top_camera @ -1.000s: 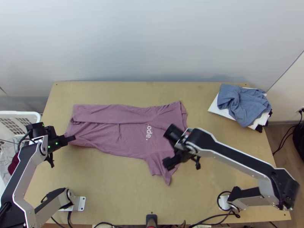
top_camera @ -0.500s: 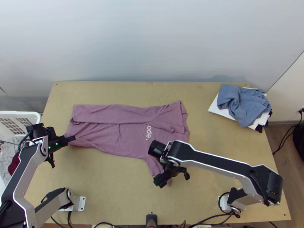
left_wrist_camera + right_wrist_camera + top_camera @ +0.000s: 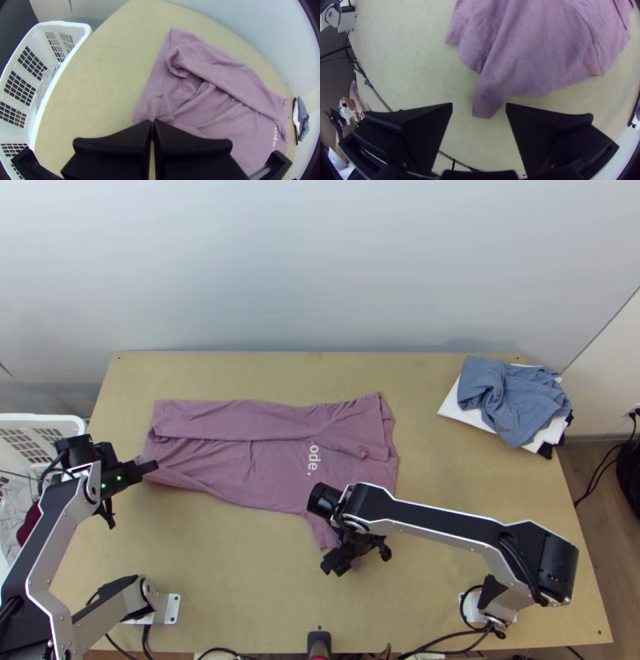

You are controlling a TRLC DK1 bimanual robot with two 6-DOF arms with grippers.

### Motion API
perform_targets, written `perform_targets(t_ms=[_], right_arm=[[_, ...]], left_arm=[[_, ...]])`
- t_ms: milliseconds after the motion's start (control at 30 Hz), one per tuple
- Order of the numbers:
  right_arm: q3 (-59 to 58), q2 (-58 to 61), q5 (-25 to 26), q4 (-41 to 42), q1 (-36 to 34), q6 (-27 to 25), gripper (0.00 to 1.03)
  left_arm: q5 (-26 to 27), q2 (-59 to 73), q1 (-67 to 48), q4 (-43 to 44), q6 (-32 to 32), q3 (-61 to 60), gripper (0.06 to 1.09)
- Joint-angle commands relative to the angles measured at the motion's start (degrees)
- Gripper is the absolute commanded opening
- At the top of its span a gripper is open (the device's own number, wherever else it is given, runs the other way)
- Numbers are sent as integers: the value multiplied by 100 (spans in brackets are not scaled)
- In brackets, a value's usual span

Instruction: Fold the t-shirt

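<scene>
The shirt (image 3: pixel 272 472) lies on the table (image 3: pixel 240 580), with its far side folded over in a long flap and its near side spread. The white print (image 3: pixel 313 458) on it goes partly under this flap, so we do not see its whole. The left gripper (image 3: pixel 152 467) is clenched on the shirt, at the near corner of the hem. In its wrist view we see the fingers (image 3: pixel 126 143) meeting at their tips, but they cover the pinched bit, and we cannot say how much cloth is in it.

The right gripper (image 3: pixel 335 566) is above the near sleeve, and its arm hides much of this sleeve from above. Its wrist view shows the gripper (image 3: pixel 479 105) spread wide, with the sleeve's tip (image 3: pixel 485 108) between its fingers; if one finger touches the cloth, we cannot tell.

The basket (image 3: pixel 48 417) is cut off by the top view's edge, and the left arm partly hides a dark red cloth (image 3: pixel 30 526) there. At the far right corner a bunched blue cloth (image 3: pixel 508 396) covers most of a white cloth (image 3: pixel 450 406).
</scene>
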Motion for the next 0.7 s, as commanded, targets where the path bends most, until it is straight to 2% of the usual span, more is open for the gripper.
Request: perform_targets(t_ms=[0, 33, 233, 367, 500, 667], right_arm=[[-12, 153, 214, 368, -50, -52, 26], [-21, 179, 214, 421, -68, -87, 11], [-56, 65, 223, 350, -209, -113, 5], [23, -243, 311, 289, -674, -105, 3], [313, -454, 724, 192, -1096, -105, 3], [718, -445, 777, 148, -1694, -105, 3]], left_arm=[[0, 49, 1, -9, -3, 32, 10], [0, 49, 10, -9, -3, 32, 10], [0, 84, 27, -9, -12, 76, 10], [0, 120, 19, -9, -47, 173, 10], [0, 234, -52, -9, -161, 375, 10], [0, 471, -210, -53, -398, 805, 10]])
